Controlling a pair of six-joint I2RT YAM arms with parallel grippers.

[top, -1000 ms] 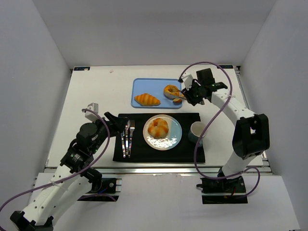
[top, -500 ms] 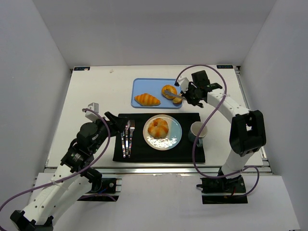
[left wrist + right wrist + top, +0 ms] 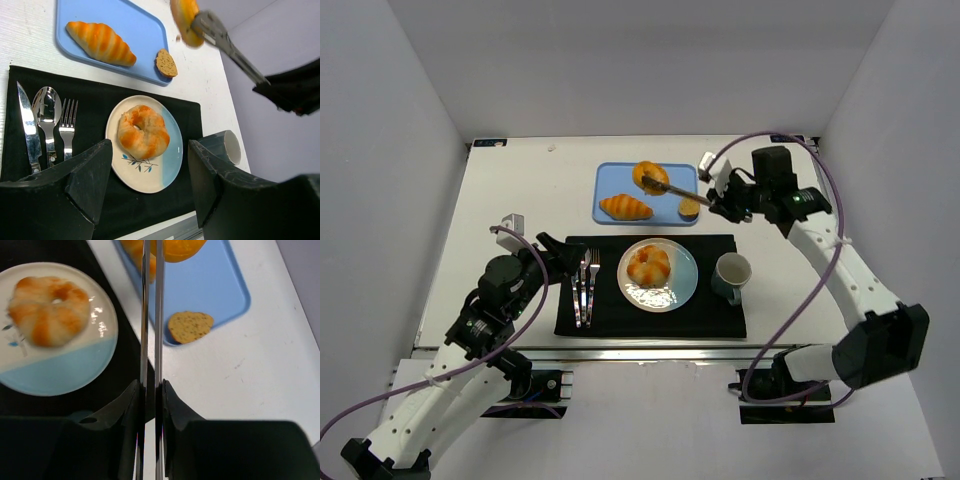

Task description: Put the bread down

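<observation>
One bun point(image 3: 648, 175) hangs pinched in the tongs point(image 3: 680, 190) your right gripper point(image 3: 724, 203) clamps, directly up-frame of the plate point(image 3: 684, 284).

Round orange-glazed bun point(image 3: 648, 176): a second ago it sat at the right end of the flat blue plastic tray point(image 3: 612, 180). Now it hangs in my thin metal tongs point(image 3: 682, 190), further left and further back, over the tray's far middle.
Tongs: the tips have swung left and risen, with the bun pinched between them.
My right gripper point(image 3: 725, 200): drawn back a little to the right, just off the tray's right edge.
My right arm: the elbow has swung out to the right and near, so the arm is stretched long where it was folded.
Small brown bread slice point(image 3: 689, 209): was half covered by bun and tongs, now in plain sight at the tray's near right corner.
</observation>
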